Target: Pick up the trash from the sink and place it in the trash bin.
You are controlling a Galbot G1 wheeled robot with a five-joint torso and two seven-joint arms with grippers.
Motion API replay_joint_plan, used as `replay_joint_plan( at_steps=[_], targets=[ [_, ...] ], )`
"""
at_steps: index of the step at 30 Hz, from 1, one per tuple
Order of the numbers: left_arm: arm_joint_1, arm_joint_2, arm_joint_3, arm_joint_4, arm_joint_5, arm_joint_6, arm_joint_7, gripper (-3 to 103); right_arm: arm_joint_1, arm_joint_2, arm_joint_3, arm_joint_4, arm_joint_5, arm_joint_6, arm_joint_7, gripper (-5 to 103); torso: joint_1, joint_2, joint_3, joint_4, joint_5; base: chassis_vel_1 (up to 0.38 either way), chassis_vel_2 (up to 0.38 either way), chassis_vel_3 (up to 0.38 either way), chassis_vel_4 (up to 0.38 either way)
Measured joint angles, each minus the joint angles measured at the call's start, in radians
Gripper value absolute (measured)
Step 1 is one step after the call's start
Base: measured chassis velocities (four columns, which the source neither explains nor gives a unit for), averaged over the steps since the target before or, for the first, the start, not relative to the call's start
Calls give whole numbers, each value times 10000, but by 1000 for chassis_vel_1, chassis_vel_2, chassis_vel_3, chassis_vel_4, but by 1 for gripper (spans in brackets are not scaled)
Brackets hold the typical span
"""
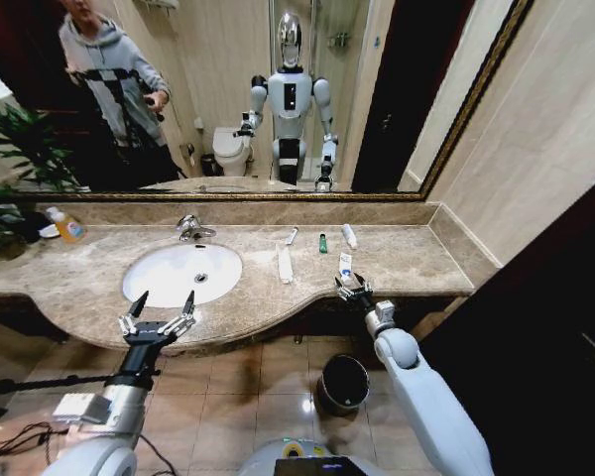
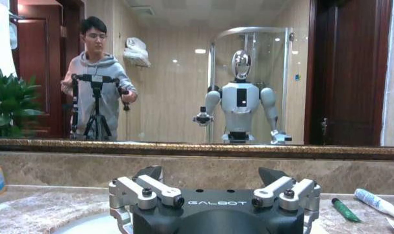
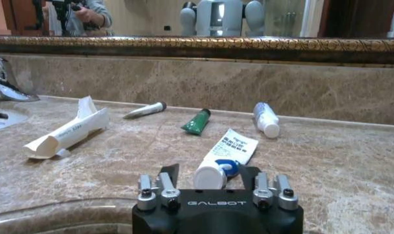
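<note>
The white oval sink [image 1: 169, 278] sits in the marble counter, and its bowl looks bare. To its right the trash lies on the counter: a long flat packet [image 1: 285, 264], a slim stick [image 1: 292, 236], a dark-green bottle [image 1: 323, 243], a white tube [image 1: 349, 235] and a printed tube [image 1: 345, 265]. My right gripper [image 1: 352, 290] is open, with the printed tube's [image 3: 235, 145] cap end between its fingers. My left gripper [image 1: 161, 309] hangs open over the counter's front edge, before the sink. The black trash bin [image 1: 343, 383] stands on the floor below the counter.
A chrome faucet [image 1: 190, 228] rises behind the sink. A clear bottle of orange liquid [image 1: 67, 226] and a plant [image 1: 10, 149] are at the counter's far left. The mirror runs along the back wall. A wall closes the counter's right end.
</note>
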Motion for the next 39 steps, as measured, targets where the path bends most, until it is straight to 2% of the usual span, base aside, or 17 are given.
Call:
replay_joint_plan(
  at_steps=[2, 8, 10, 13, 16, 28, 34, 38, 39],
  targets=[
    [0, 0, 0, 1, 0, 0, 0, 100, -12, 5, 4, 0, -8, -1, -3, 62, 0, 0, 0, 0, 0, 0, 0, 0, 0],
    [0, 0, 0, 0, 0, 0, 0, 100, -104, 23, 80, 83, -33, 1, -14, 41, 0, 0, 0, 0, 0, 0, 0, 0, 0],
    [0, 0, 0, 0, 0, 0, 0, 100, -112, 17, 96, 97, -33, 2, -12, 41, 0, 0, 0, 0, 0, 0, 0, 0, 0],
    [1, 0, 0, 0, 0, 0, 0, 100, -167, -21, 193, 150, -31, 19, -12, 29, 0, 0, 0, 0, 0, 0, 0, 0, 0],
    [1, 0, 0, 0, 0, 0, 0, 100, -212, -41, 249, 172, -29, 34, -16, 25, 0, 0, 0, 0, 0, 0, 0, 0, 0],
    [0, 0, -1, 0, 0, 0, 0, 100, -839, -230, 736, 1169, 15, 179, -17, 25, 0, 0, 0, 1, 0, 0, 0, 0, 0],
    [0, 0, 0, 1, 0, 0, 0, 100, -2378, -228, 1306, 2434, 458, 325, 67, 25, 0, 0, -1, 0, 0, 0, 0, 0, 0],
    [0, 0, 0, 1, 0, 0, 0, 100, -4346, 211, 1786, 3244, 553, 1285, -84, 25, -3, 1, -1, -1, 2, 0, 0, 0, 0],
    [0, 0, 0, 1, 0, 0, 0, 100, -4346, 211, 1786, 3244, 553, 1285, -84, 25, -3, 1, -1, -1, 2, 0, 0, 0, 0]
  ],
)
